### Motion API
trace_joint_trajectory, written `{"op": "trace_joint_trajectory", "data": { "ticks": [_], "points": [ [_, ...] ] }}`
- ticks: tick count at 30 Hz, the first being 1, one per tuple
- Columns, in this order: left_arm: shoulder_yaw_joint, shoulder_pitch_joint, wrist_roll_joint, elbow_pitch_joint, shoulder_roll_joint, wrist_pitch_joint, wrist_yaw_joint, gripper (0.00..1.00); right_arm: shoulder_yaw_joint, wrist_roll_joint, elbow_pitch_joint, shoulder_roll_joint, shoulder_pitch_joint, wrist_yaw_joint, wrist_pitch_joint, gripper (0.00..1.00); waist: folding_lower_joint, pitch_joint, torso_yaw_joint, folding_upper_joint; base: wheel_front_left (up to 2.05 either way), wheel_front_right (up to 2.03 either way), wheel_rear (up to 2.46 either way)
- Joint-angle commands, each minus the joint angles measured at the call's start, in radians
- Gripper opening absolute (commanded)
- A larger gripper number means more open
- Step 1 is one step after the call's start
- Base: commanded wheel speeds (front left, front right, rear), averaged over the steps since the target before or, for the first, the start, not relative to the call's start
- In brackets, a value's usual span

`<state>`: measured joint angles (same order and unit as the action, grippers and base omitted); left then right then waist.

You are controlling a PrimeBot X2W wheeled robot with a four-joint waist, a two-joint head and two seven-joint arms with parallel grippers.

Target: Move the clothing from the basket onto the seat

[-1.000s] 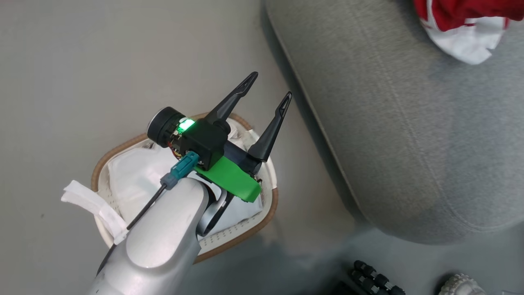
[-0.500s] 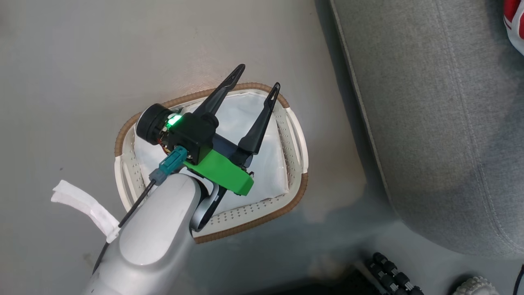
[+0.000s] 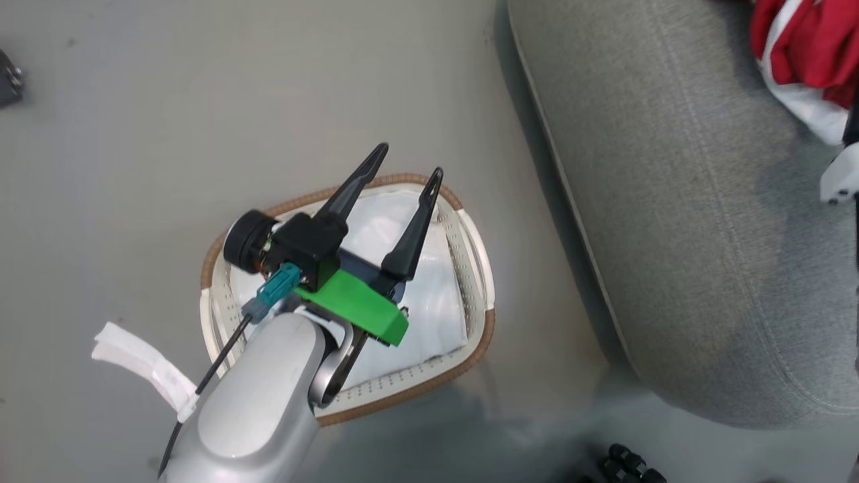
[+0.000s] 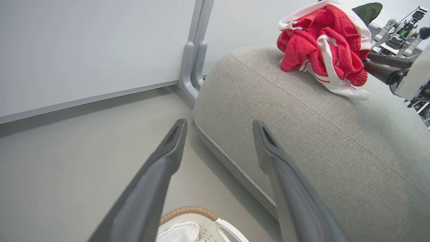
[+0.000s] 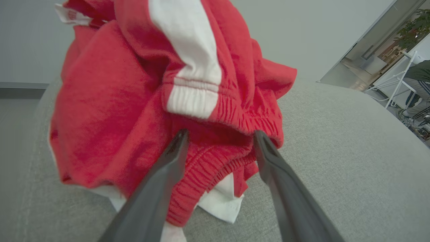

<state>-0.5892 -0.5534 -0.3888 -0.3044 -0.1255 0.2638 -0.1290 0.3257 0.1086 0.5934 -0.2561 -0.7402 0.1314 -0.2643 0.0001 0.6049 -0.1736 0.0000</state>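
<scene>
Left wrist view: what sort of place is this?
Probably a robotics lab staged as a living room: large grey fabric sofa seat, plain white partition panel on a metal post, robot hardware behind.

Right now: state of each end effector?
Left end effector: open, empty, over the basket.
Right end effector: open, tips by the red clothes on the sofa.

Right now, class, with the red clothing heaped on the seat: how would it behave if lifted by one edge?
Probably floppy: the clothing lies in crumpled folds on the seat, so it would likely drape and trail. Loosely heaped, it looks light for its bulk. The ribbed band by the right gripper should grip well, hardly slippery.
</scene>
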Motion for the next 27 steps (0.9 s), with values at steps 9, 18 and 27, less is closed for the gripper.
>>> {"op": "trace_joint_trajectory", "data": {
  "ticks": [9, 18, 27],
  "points": [
    [0.085, 0.122, 0.007, -0.027, 0.014, 0.001, -0.003, 1.0, -0.075, -0.08, -0.101, 0.046, 0.187, -0.001, 0.0, 1.0, -0.0001, -0.194, 0.008, 0.0, 0.0, 0.0, 0.0],
    [0.28, 0.234, 0.08, -0.07, 0.041, 0.001, -0.003, 1.0, -0.19, -0.178, -0.199, 0.131, 0.29, -0.001, 0.0, 1.0, -0.0001, -0.281, 0.071, 0.0, 0.0, 0.0, 0.0],
    [0.5, 0.312, 0.156, -0.087, 0.066, 0.001, -0.002, 1.0, -0.303, -0.204, -0.232, 0.163, 0.337, -0.001, 0.0, 1.0, -0.0001, -0.348, 0.146, 0.0, 0.0, 0.0, 0.0]
  ]
}}
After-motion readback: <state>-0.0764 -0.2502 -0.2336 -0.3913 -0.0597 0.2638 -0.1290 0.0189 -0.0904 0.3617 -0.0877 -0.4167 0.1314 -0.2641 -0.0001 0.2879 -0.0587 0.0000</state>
